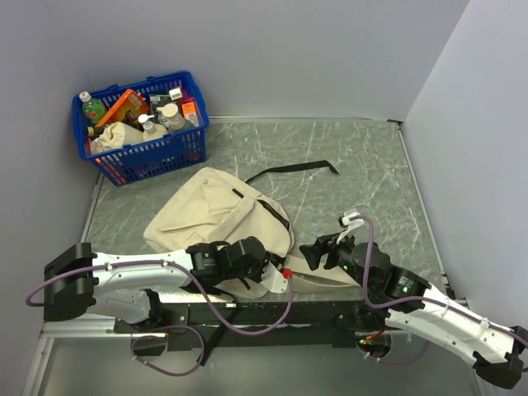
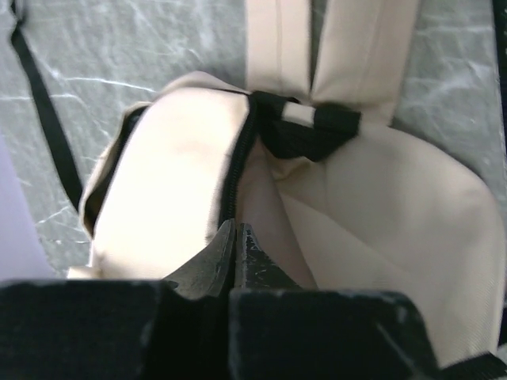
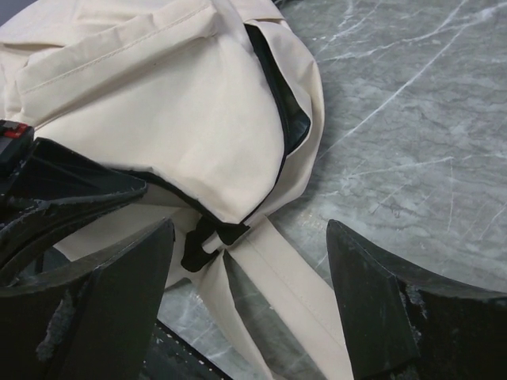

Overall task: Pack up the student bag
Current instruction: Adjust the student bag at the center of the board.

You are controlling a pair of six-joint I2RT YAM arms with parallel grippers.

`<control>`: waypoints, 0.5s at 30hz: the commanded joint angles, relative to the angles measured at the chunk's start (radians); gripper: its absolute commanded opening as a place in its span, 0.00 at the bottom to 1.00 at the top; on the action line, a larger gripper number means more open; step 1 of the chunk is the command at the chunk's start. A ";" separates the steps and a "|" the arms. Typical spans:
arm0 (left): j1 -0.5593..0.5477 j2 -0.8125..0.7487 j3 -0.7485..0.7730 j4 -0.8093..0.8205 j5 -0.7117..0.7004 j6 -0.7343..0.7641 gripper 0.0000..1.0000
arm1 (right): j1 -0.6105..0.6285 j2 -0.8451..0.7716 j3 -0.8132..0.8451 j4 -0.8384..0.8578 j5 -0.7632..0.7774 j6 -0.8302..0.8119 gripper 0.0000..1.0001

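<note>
The student bag (image 1: 216, 213), a large soft cream-beige fabric backpack with black trim, lies slumped on the grey marbled desk (image 1: 371, 165), near the middle and just ahead of the two arm bases, with most of its bulk on the left arm's side. Its pale cloth shoulder straps (image 3: 273, 277) trail toward the near edge, joined to the body by a short black webbing loop (image 2: 305, 131). A long thin black strap (image 1: 290, 171) runs out from the far side of the bag and lies flat on the desk. The black zip (image 2: 240, 158) that curves round the bag is partly undone, and in the right wrist view it shows a dark gap (image 3: 295, 127). The left pincer (image 2: 236, 241) is down on the bag's near side with its two fingers pressed together, their tips right at the zip line. Whether any cloth is caught between them cannot be told. The right pincer (image 3: 252, 237) hangs just to the right of the bag, low over the straps, with its fingers spread wide apart, and it holds nothing. In the far left corner stands a blue plastic mesh basket (image 1: 165, 153), crammed with bottles and coloured packets, close to the bag's far end. Plain grey walls enclose the desk on the left, far and right sides
</note>
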 commanded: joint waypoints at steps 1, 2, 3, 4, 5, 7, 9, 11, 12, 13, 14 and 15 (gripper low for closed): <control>0.024 -0.015 0.017 -0.069 0.043 0.026 0.01 | 0.005 -0.020 0.058 0.037 -0.024 -0.040 0.82; 0.047 -0.017 0.023 -0.073 0.043 0.039 0.01 | 0.007 -0.027 0.058 0.040 -0.029 -0.049 0.82; 0.062 -0.017 0.043 -0.075 0.043 0.053 0.01 | 0.005 -0.036 0.059 0.044 -0.035 -0.060 0.82; 0.076 -0.021 0.054 -0.065 0.025 0.070 0.01 | 0.005 -0.037 0.062 0.041 -0.031 -0.074 0.82; 0.109 -0.024 0.066 -0.043 0.017 0.079 0.01 | 0.005 -0.037 0.066 0.034 -0.023 -0.079 0.82; 0.146 -0.044 0.105 -0.012 -0.006 0.108 0.01 | 0.007 -0.031 0.076 0.036 -0.026 -0.098 0.81; 0.197 -0.063 0.150 0.034 -0.043 0.131 0.01 | 0.002 -0.019 0.076 0.059 -0.043 -0.114 0.80; 0.244 -0.087 0.184 0.047 -0.058 0.153 0.01 | 0.004 0.002 0.070 0.091 -0.092 -0.135 0.79; 0.257 -0.100 0.213 0.042 -0.060 0.155 0.01 | 0.004 0.012 0.070 0.096 -0.107 -0.149 0.79; 0.268 -0.122 0.227 0.030 -0.058 0.150 0.01 | 0.005 0.024 0.069 0.105 -0.127 -0.160 0.79; 0.284 -0.135 0.261 0.010 -0.037 0.145 0.01 | 0.004 0.054 0.058 0.138 -0.188 -0.175 0.79; 0.289 -0.147 0.276 -0.046 -0.023 0.141 0.01 | 0.004 0.076 0.052 0.160 -0.227 -0.213 0.80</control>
